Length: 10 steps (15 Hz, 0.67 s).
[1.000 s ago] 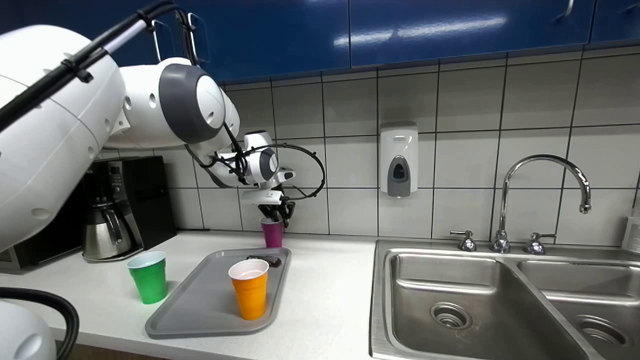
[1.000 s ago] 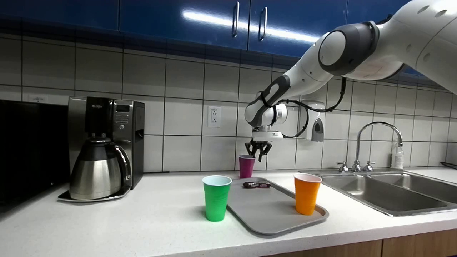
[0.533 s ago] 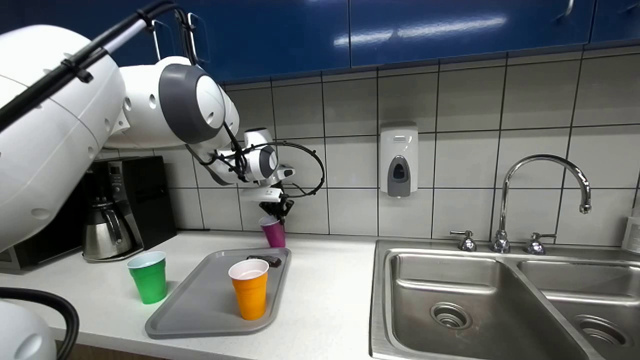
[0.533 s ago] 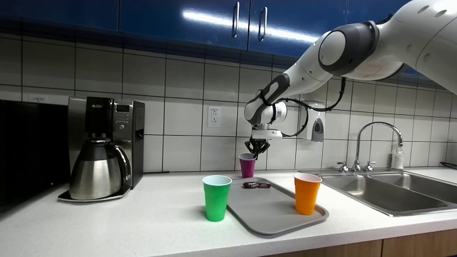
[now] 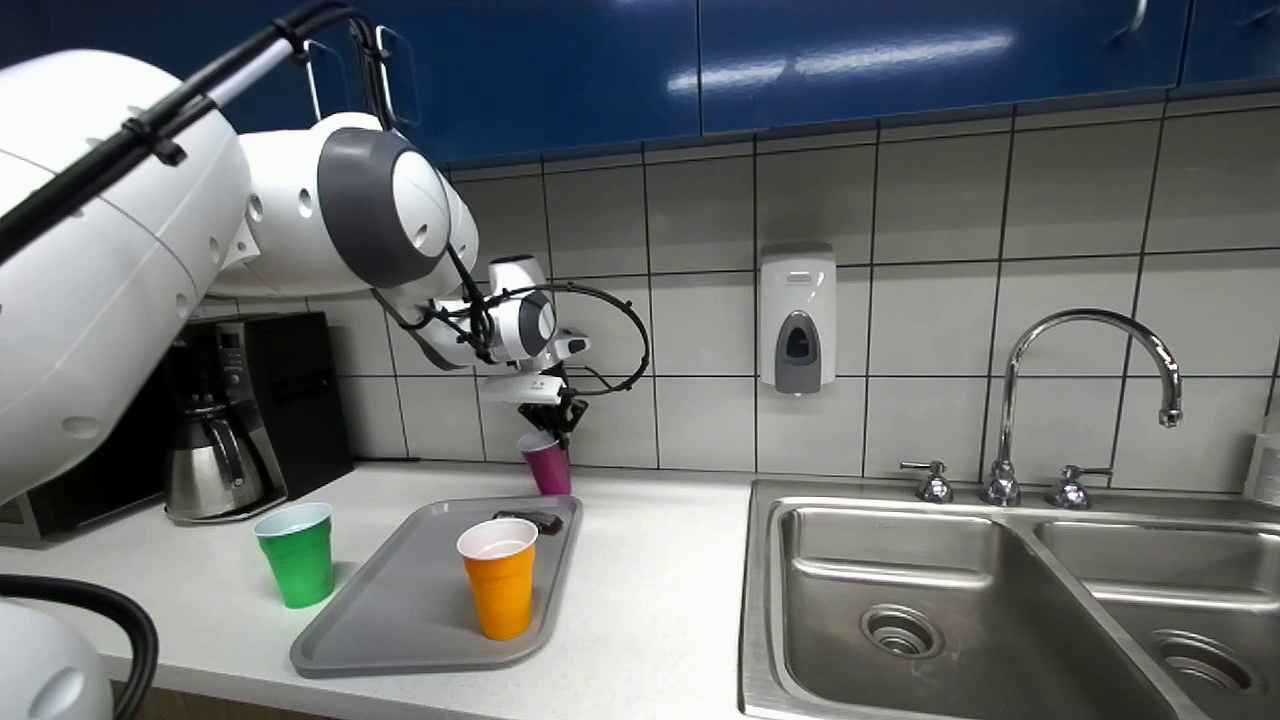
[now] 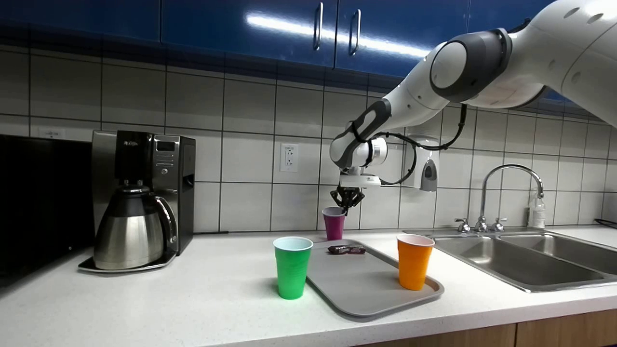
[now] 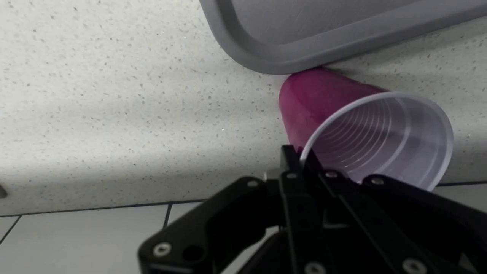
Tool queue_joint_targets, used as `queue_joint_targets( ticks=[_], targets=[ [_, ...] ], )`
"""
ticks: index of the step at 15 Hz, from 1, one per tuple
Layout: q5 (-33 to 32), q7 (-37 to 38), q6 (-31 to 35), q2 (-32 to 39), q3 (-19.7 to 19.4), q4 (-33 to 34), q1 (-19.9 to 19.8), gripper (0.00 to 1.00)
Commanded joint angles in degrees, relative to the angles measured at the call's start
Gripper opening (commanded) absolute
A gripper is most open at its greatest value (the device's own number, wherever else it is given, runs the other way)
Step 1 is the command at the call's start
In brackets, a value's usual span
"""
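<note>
My tool (image 7: 299,154) pinches the rim of one magenta tapered plastic cup (image 7: 315,102), which stands tilted on the white speckled desk (image 6: 193,299), base right by one grey rectangular tray (image 6: 356,284). On the tray: one orange plastic cup (image 6: 414,265), upright; a small dark oblong item (image 6: 340,250), one piece or two, I can't tell. Just beside the tray, one green plastic cup (image 6: 292,272), upright. Cups: three. Farther out: one black-and-steel coffee maker (image 6: 168,180); one two-basin steel sink (image 5: 762,600).

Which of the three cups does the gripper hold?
The magenta cup: the gripper pinches its rim; the green cup on the counter and the orange cup on the tray stand apart.
</note>
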Motion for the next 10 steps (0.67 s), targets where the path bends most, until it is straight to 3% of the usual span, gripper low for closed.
queue_joint_targets(
  ticks=[1,10],
  targets=[
    [1.24,0.07,-0.82,-0.02,0.36,0.59,-0.32,0.01],
    [3.26,-0.9,0.42,-2.2,1.28,-1.14,-0.82,0.01]
  ],
)
